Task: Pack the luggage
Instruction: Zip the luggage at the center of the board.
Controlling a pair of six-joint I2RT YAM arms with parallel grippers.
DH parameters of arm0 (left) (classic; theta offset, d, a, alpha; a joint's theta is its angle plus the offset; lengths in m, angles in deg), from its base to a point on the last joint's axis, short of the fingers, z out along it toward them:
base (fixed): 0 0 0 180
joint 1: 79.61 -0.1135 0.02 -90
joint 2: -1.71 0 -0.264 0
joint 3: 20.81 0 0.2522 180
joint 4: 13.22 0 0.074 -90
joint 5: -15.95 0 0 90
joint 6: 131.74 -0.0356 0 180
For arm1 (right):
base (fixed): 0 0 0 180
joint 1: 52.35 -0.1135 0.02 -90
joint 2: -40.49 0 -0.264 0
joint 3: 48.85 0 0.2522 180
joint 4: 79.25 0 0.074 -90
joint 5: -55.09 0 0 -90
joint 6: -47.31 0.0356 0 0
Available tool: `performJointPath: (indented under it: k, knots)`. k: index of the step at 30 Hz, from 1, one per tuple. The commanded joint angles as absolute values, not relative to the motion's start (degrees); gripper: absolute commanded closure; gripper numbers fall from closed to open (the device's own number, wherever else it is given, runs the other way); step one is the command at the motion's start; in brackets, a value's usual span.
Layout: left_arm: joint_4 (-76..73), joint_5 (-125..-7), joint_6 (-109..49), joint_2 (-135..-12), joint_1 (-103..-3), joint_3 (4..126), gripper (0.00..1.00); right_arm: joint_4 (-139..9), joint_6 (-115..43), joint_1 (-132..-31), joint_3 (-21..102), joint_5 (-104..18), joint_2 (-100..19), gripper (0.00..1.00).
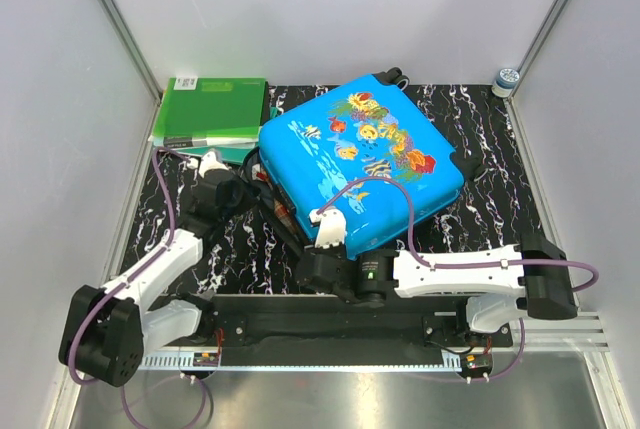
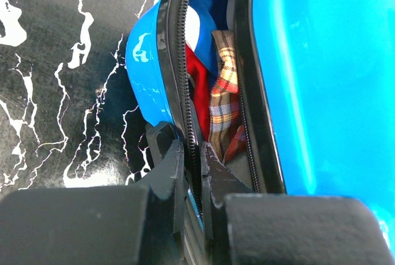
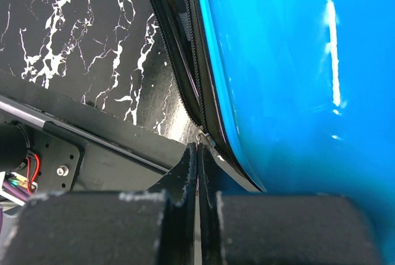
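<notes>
The jaws of the left gripper [image 2: 190, 149] are pinched almost together on the zip edge of the luggage [image 1: 365, 164], where the shell gapes over red cloth [image 2: 197, 89] and plaid cloth [image 2: 223, 92]. The right gripper [image 3: 197, 152] has its jaws pressed together, tips at the zip on the case's near edge. The luggage lies flat on the black marbled table [image 1: 480, 214], fish print up, just beside green folders [image 1: 210, 107]. Their white label is too small to read.
</notes>
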State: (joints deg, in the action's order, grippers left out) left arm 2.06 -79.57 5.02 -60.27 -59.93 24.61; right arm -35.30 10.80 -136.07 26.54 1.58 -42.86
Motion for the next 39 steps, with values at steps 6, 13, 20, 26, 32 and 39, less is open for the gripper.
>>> performJointPath:
  k: [6, 13, 20, 26, 32, 39]
  knots:
    - [-4.0, -63.3, 6.5, -57.3, -52.0, 22.3, 1.0, -44.2, 10.2, -137.5, 31.8, 2.7, -44.9, 1.0]
    - [-5.3, -64.7, 7.7, -56.9, -48.2, 22.0, 1.0, -44.2, 9.5, -137.3, 32.6, 3.8, -45.4, 1.0]
    - [-7.0, -66.5, 8.7, -57.3, -44.4, 22.1, 1.0, -44.2, 9.7, -136.3, 31.4, 3.9, -44.2, 1.0]
    - [-8.8, -67.5, 9.8, -58.2, -40.0, 23.0, 1.0, -44.2, 8.9, -135.7, 31.8, 3.5, -44.3, 1.0]
    - [-12.4, -68.4, 11.3, -59.5, -35.1, 23.2, 1.0, -44.2, 9.7, -135.1, 29.9, 3.9, -42.7, 1.0]
    - [-14.1, -69.5, 12.4, -61.5, -31.6, 23.9, 1.0, -44.2, 9.7, -133.9, 28.9, 3.9, -42.0, 1.0]
